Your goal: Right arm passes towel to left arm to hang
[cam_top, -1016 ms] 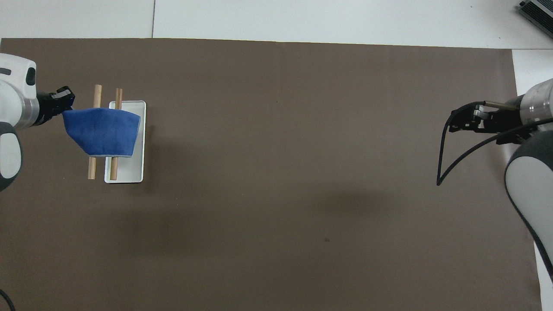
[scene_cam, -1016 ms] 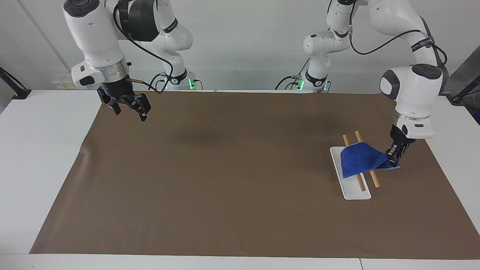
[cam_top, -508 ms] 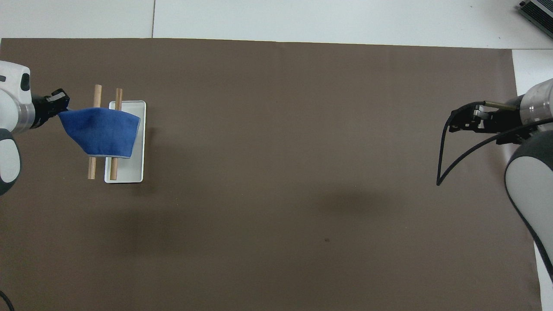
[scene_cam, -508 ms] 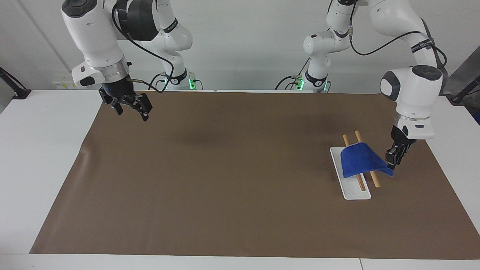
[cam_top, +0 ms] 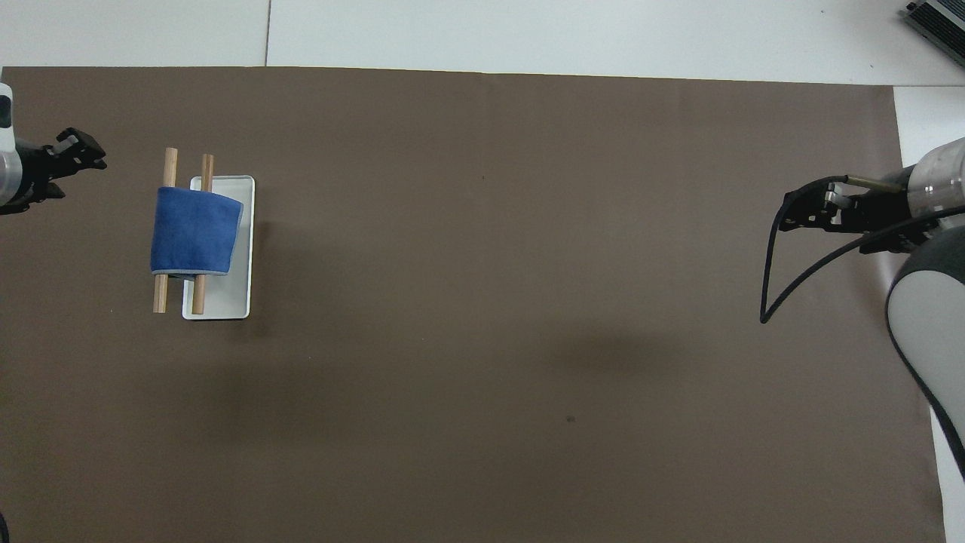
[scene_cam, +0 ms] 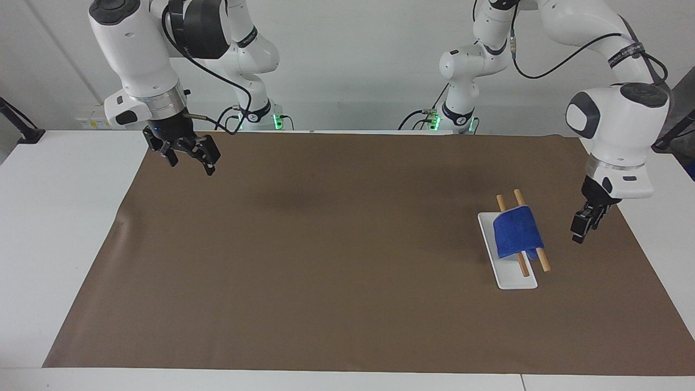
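Left hand [scene_cam: 581, 231] empty, towel [scene_cam: 517, 232] draped across rods [scene_cam: 521, 265]

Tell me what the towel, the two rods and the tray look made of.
Towel: soft blue cloth, matte, sagging over the rods.
Rods: likely bare wood, tan and dull.
Tray: white and smooth, perhaps plastic or ceramic; cannot tell which.

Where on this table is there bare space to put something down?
Most of the brown mat is bare, between the right gripper and the white tray. It is crowded only at the left arm's end: the blue towel drapes two wooden rods there, left gripper alongside.
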Available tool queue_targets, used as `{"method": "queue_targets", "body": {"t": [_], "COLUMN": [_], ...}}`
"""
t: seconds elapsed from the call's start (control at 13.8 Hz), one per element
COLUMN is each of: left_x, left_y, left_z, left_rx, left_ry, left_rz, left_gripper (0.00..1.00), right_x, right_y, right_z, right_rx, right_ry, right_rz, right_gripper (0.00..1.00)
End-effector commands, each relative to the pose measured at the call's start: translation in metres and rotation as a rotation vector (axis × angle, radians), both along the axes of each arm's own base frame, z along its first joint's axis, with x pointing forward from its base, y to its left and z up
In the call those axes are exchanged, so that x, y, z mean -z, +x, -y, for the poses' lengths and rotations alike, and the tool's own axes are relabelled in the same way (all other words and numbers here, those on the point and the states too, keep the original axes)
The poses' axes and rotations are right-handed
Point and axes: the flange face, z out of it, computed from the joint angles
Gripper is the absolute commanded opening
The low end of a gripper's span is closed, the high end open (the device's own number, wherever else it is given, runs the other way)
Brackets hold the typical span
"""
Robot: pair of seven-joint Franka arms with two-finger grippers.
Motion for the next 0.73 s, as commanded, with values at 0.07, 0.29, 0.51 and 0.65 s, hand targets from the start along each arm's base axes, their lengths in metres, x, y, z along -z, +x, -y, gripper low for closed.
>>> {"method": "queue_targets", "body": {"t": [0.07, 0.29, 0.51, 0.65], "left_x": [-0.023, -0.055, -0.086, -0.094], "left_y": [0.008, -0.005, -0.031, -0.048], "left_z": [0.008, 0.029, 0.049, 0.061], "left_rx": [0.029, 0.107, 0.215, 0.305], "left_ry": [0.025, 0.034, 0.051, 0.065], "left_rz": [-0.067, -0.141, -0.239, -0.311], "left_gripper": [0.68, 0.68, 0.68, 0.68], "right_x": [-0.002, -0.003, -0.005, -0.007], "right_y": [-0.007, -0.007, -0.008, -0.008], "right_z": [0.004, 0.004, 0.003, 0.002], "right_rx": [-0.020, -0.022, -0.025, -0.027], "right_ry": [0.019, 0.018, 0.018, 0.016], "right_rz": [0.010, 0.009, 0.001, 0.001], "right_gripper": [1.00, 1.00, 1.00, 1.00]}}
